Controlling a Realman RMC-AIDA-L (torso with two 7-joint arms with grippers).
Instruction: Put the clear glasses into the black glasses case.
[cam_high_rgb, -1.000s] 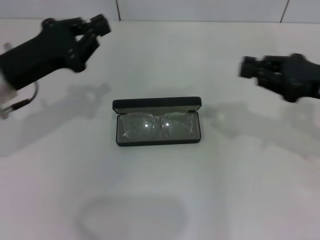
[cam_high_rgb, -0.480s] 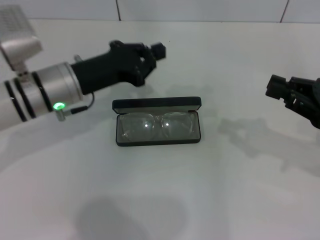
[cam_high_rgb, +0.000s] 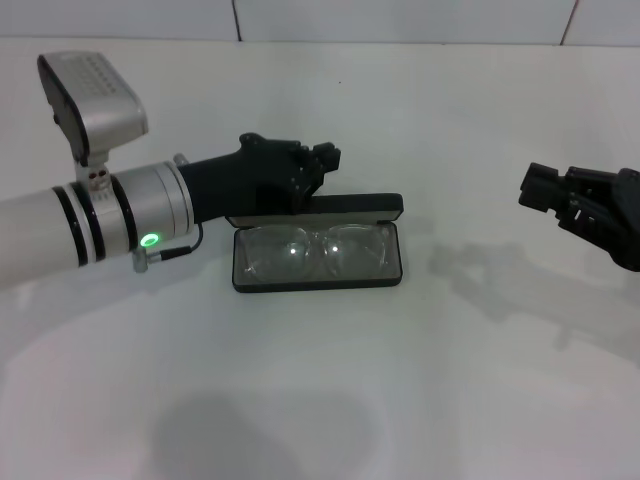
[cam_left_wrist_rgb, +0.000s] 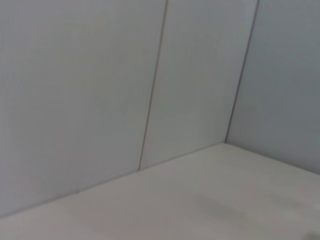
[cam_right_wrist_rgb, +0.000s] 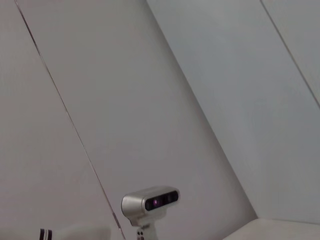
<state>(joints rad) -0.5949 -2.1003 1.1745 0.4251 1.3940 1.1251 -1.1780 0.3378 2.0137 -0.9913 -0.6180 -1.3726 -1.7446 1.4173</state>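
The black glasses case (cam_high_rgb: 316, 284) lies open in the middle of the white table, its lid (cam_high_rgb: 360, 207) standing up at the back. The clear glasses (cam_high_rgb: 314, 250) lie inside it on the grey lining. My left gripper (cam_high_rgb: 325, 158) reaches in from the left and hovers just behind and above the left half of the lid. My right gripper (cam_high_rgb: 536, 187) hangs off to the right, well apart from the case. Neither wrist view shows the case or the glasses.
The white table (cam_high_rgb: 420, 380) stretches around the case, with a tiled wall (cam_high_rgb: 400, 20) behind it. The left wrist view shows wall panels (cam_left_wrist_rgb: 100, 90) and a table corner. The right wrist view shows the wall and the left arm's camera housing (cam_right_wrist_rgb: 150, 202).
My left arm has swung right and down, from the far left corner to just behind the case lid. My right gripper has drifted right, then slightly back. Case and glasses have stayed put.
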